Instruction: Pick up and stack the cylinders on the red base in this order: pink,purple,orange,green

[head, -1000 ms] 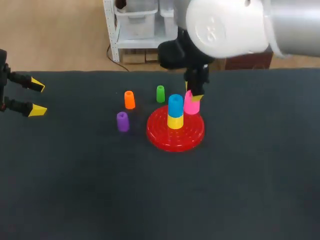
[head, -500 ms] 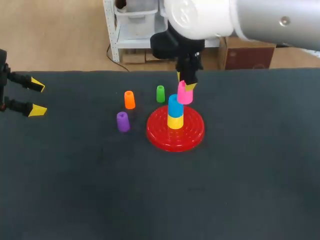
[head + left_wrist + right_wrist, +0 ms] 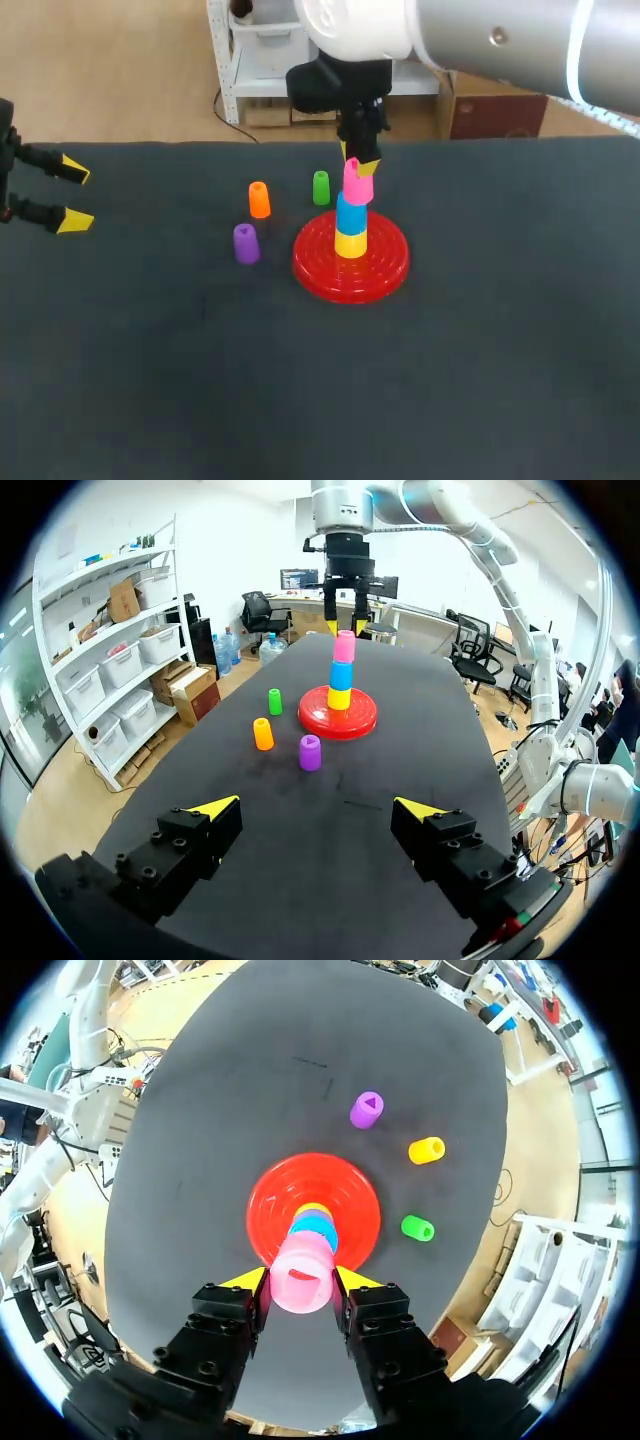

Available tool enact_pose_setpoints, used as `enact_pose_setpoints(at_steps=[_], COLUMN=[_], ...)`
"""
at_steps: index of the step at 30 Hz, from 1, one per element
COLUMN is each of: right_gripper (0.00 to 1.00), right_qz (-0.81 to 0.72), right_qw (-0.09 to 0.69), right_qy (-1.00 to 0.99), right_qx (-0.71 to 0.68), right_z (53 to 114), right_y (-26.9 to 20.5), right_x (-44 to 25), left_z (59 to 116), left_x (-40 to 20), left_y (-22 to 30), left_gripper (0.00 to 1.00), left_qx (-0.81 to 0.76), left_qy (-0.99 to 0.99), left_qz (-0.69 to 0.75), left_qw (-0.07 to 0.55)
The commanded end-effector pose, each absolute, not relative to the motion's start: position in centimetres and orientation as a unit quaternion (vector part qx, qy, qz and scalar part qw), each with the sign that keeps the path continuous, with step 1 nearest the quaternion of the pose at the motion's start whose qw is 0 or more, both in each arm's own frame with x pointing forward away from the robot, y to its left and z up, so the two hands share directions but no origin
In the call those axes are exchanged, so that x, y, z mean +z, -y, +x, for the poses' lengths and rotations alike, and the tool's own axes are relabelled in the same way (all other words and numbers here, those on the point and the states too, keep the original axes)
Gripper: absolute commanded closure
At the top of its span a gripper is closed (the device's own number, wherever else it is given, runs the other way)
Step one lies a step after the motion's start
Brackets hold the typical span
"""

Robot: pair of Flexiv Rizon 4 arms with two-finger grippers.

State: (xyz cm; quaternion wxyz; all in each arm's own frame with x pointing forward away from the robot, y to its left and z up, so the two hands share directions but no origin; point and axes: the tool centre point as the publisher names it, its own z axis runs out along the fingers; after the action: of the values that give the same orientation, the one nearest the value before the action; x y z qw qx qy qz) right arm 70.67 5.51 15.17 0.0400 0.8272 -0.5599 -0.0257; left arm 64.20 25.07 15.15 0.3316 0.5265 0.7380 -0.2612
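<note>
On dark table (image 3: pixel 450 380), red base (image 3: pixel 318 268)

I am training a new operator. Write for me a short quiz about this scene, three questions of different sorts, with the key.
1. True or false: the right pincer is shut on the pink plastic cylinder.
2. Which one sits directly on the round red plastic base? A the blue plastic cylinder; B the yellow plastic cylinder; C the green plastic cylinder.
3. Fill in: the left pincer is ____ (open or shut).
Key: 1 true; 2 B; 3 open.
</note>
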Motion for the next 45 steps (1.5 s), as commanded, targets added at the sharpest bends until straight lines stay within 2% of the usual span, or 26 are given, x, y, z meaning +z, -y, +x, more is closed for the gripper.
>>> enact_pose_setpoints(at_steps=[1, 11, 24, 38, 40, 41, 45], right_gripper=[1.0, 1.0, 1.0, 1.0, 0.58, 0.0, 0.0], right_qz=[0.828, 0.835, 0.817, 0.821, 0.823, 0.826, 0.835], right_qw=[0.047, 0.044, 0.056, 0.049, 0.041, 0.035, 0.018], right_qy=[0.558, 0.547, 0.572, 0.568, 0.566, 0.563, 0.55], right_qx=[-0.035, -0.036, -0.05, -0.031, -0.025, -0.019, 0.001], right_z=[71.1, 70.9, 70.6, 69.3, 69.2, 69.2, 68.9], right_y=[-5.8, -6.9, -5.1, -5.3, -5.3, -5.3, -5.8], right_x=[14.7, 14.3, 12.0, 10.5, 11.0, 11.4, 13.2], left_z=[64.2, 64.2, 64.2, 64.2, 64.2, 64.2, 64.2], left_x=[15.0, 15.0, 15.0, 15.0, 15.0, 15.0, 15.0], left_y=[-25.1, -25.1, -25.1, -25.1, -25.1, -25.1, -25.1], left_gripper=[0.0, 0.0, 0.0, 0.0, 0.0, 0.0, 0.0], left_qx=[-0.261, -0.261, -0.261, -0.261, -0.261, -0.261, -0.261], left_qy=[-0.737, -0.737, -0.737, -0.737, -0.737, -0.737, -0.737], left_qz=[0.527, 0.527, 0.527, 0.527, 0.527, 0.527, 0.527], left_qw=[0.333, 0.333, 0.333, 0.333, 0.333, 0.333, 0.333])
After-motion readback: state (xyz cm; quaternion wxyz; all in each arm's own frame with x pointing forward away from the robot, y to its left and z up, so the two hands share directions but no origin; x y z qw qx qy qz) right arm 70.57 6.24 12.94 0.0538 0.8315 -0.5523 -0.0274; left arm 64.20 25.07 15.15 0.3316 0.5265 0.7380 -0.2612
